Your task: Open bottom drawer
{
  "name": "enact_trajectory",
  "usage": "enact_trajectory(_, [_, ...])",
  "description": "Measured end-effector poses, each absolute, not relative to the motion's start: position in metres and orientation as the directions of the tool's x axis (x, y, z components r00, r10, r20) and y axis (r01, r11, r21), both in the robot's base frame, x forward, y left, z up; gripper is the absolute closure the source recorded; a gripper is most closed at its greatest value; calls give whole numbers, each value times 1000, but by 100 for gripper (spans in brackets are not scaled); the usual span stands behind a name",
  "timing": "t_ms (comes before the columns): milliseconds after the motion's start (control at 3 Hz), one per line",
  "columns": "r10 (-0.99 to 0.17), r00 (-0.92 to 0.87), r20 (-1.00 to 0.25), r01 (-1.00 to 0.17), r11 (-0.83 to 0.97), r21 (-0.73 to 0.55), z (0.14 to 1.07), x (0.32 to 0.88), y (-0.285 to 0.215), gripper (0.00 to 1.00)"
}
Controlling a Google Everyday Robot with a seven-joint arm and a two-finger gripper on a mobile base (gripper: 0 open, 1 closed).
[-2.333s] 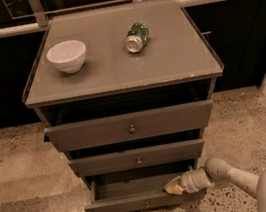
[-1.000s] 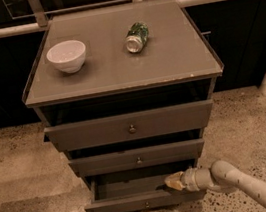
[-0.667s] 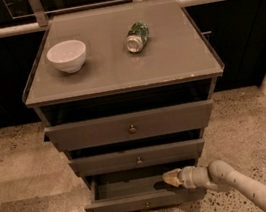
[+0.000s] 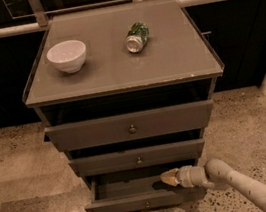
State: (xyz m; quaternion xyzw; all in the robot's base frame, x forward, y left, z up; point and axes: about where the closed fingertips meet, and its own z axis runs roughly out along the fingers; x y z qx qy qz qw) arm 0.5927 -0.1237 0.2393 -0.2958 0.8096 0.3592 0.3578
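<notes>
While the bottom drawer [image 4: 134,202] stands pulled out over speckled floor [image 4: 16,163], gripper [image 4: 168,177] hangs inside its right end, tips pressed together; bowl [image 4: 67,55], can [image 4: 137,36] on cabinet top [image 4: 170,58].

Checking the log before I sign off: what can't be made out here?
- Bottom drawer: its rear interior, hidden under the middle drawer, camera view.
- Hand, at the drawer's open right side: contact with it unclear, too small.
- Arm: cut off by the bottom-right edge.

Claw [image 4: 169,177] in bottom drawer [image 4: 134,202] gap; middle drawer [image 4: 107,162] above.
</notes>
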Motion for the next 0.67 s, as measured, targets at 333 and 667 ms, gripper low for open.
enact_trajectory(333, [-254,-575,-778,-751,541,379,225,600,-105,100])
enact_trajectory(667, [-279,-568,-774,-771,508,383,214,605,-90,100])
